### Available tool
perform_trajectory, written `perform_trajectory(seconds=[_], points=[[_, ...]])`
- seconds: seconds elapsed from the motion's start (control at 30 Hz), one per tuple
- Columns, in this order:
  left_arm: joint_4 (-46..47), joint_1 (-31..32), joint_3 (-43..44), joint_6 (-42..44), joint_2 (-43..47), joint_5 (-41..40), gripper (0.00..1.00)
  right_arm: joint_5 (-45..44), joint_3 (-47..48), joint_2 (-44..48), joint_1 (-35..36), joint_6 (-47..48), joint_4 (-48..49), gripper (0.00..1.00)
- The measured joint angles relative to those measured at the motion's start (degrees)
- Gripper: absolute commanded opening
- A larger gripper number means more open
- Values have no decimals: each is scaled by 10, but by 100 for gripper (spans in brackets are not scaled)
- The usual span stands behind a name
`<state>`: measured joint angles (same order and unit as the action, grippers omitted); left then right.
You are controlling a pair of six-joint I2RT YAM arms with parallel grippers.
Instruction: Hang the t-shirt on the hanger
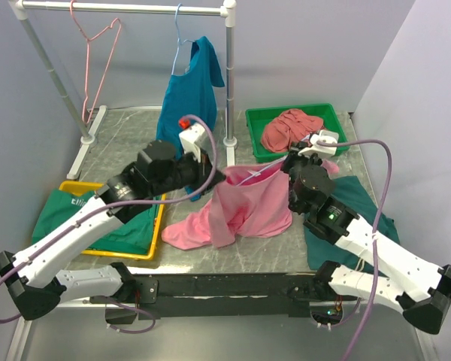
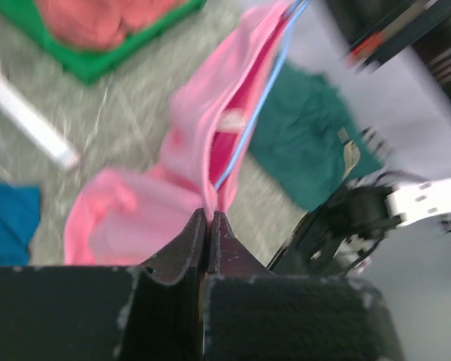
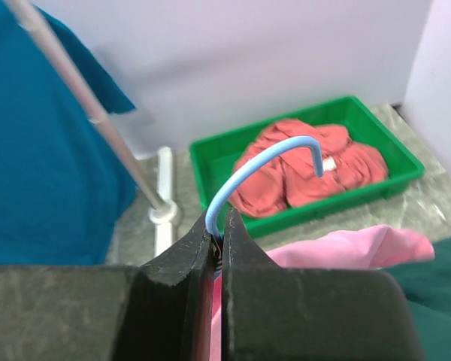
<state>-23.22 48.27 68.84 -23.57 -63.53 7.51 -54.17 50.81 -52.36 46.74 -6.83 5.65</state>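
Observation:
The bright pink t-shirt (image 1: 244,207) is held up off the middle of the table, its lower part trailing onto the surface. My left gripper (image 1: 219,179) is shut on the shirt's edge; in the left wrist view the fabric (image 2: 203,128) runs out from between the fingertips (image 2: 210,214). The light-blue wire hanger (image 2: 264,101) lies inside the shirt's opening. My right gripper (image 1: 287,167) is shut on the hanger's neck, just below the hook (image 3: 263,154). In the right wrist view the hook curves up out of the closed gripper (image 3: 219,218). Most of the hanger's triangle is hidden by the shirt.
A rack at the back carries a salmon hanger (image 1: 98,56) and a teal shirt (image 1: 188,90); its post (image 1: 229,75) stands just behind the grippers. A green tray (image 1: 286,110) holds a dusty-rose garment (image 1: 289,128). A yellow tray (image 1: 120,255) with green cloth lies left, and dark green cloth (image 1: 357,199) right.

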Motion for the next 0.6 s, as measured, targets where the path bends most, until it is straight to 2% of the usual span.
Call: perform_trajectory(seconds=[0.17, 0.27, 0.6], points=[[-17, 0, 97, 19, -15, 24, 4, -24, 61, -30, 37, 35, 16, 0], [-26, 0, 126, 30, -17, 37, 5, -33, 107, -62, 43, 45, 18, 0], [-85, -1, 138, 58, -18, 47, 6, -46, 226, -137, 76, 92, 11, 0]])
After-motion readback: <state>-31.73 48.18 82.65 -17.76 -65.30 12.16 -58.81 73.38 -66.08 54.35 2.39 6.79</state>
